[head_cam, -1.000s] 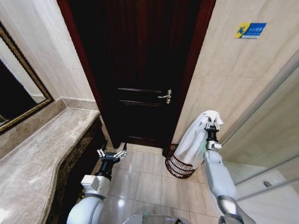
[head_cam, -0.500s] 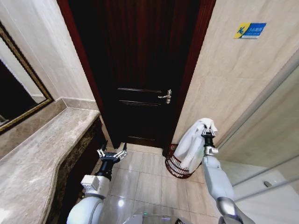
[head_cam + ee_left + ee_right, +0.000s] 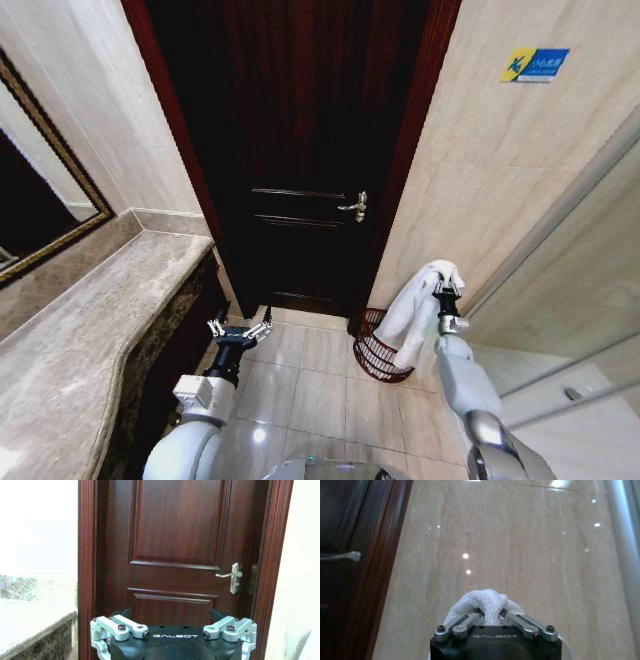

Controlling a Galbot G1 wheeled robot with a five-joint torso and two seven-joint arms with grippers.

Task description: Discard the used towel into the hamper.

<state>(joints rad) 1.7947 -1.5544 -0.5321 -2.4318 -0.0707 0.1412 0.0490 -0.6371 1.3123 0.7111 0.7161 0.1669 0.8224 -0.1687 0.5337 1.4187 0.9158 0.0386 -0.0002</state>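
Observation:
A white towel (image 3: 412, 318) hangs from my right gripper (image 3: 446, 291), which is shut on its top fold. The towel drapes down over the dark reddish-brown wire hamper (image 3: 374, 350) that stands on the tiled floor by the door frame. In the right wrist view the towel (image 3: 485, 600) bunches between the closed fingers of the right gripper (image 3: 490, 615), with a beige wall behind. My left gripper (image 3: 240, 329) is open and idle, low beside the counter; in the left wrist view the left gripper (image 3: 172, 632) faces the door.
A dark wooden door (image 3: 300, 150) with a metal handle (image 3: 355, 207) stands ahead. A marble counter (image 3: 90, 340) and a framed mirror (image 3: 40, 190) run along the left. A glass partition (image 3: 570, 290) stands at the right. Tiled floor (image 3: 310, 385) lies between.
My right gripper has lowered with the towel, bringing it closer down over the hamper. The left arm has not moved.

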